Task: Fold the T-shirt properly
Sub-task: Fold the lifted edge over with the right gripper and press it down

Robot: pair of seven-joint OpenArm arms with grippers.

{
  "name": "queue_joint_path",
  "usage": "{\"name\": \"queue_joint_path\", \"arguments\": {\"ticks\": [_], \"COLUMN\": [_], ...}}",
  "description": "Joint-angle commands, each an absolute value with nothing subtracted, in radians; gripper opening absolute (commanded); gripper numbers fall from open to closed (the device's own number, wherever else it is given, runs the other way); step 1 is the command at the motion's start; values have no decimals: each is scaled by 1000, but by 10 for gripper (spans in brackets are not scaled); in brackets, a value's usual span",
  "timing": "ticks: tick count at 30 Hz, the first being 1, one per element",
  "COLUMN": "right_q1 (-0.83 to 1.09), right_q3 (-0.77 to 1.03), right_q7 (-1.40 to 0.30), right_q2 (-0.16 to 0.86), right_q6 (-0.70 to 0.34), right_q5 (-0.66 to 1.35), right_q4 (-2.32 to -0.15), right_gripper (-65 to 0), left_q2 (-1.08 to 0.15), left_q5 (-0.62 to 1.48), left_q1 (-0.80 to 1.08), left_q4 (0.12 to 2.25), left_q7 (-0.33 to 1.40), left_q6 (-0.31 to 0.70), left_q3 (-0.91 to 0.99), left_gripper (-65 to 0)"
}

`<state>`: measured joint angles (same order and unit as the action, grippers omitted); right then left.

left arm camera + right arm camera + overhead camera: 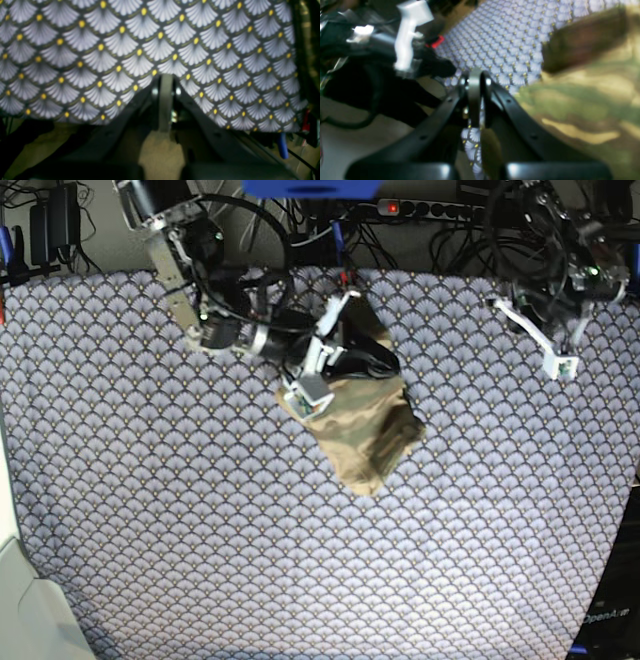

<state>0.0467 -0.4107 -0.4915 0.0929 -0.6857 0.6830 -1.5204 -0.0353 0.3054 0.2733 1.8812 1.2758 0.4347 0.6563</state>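
We find the T-shirt (362, 435) lying on the purple scallop-patterned tablecloth (200, 520), in the upper middle of the table as the base view shows it. It is bunched into a compact, uneven bundle — roughly a wedge, tapering to a point at its lower end — with a dark patch at its top edge (we cannot tell from here whether that is the collar or shadow from the arm). The camouflage print reads as tan and olive in the base view; in the right wrist view the same cloth (582, 107) fills the lower right of the frame, blurred, with a dark brown streak above it.

The right gripper (312, 395) is in the air above the upper part of the bundle, well clear of the table. In its wrist view the two black fingers (460, 92) meet at their tips around a pale strip, pressed together; we see patterned tablecloth and a bit of olive cloth below them, but whether any shirt fabric is pinched we cannot tell.

The left gripper (560, 365) hangs well apart from the shirt, over the tablecloth near the table's far corner. Its wrist view shows the fingers (143, 100) drawn together at the tip — nothing held between them — with only tablecloth (100, 50) beneath.
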Motion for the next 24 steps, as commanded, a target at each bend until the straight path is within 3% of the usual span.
{"name": "queue_joint_path", "arguments": {"ticks": [1,10,16,19,24], "right_q1": [16,-12,-10,-10,13], "right_q3": [-406,-406,-406,-414,-410], "right_q7": [-453,-236,-182,-189,-272], "right_q2": [91,93,90,91,139], "right_q6": [-698,-698,-698,-698,-698], "right_q5": [699,699,699,699,699], "right_q4": [-1486,-1110,-1006,-1020,-1270], "right_gripper": [-650,-650,-650,-650,-650], "left_q2": [-47,-47,-47,-47,-47], "left_q5": [312,312,312,312,312], "left_q1": [274,278,274,271,275], "left_q4": [1900,1900,1900,1900,1900], "left_q7": [1262,1264,1260,1262,1256], "left_q6": [435,444,444,444,444], "left_q3": [679,740,739,739,739], "left_gripper": [-641,-641,-641,-641,-641]}}
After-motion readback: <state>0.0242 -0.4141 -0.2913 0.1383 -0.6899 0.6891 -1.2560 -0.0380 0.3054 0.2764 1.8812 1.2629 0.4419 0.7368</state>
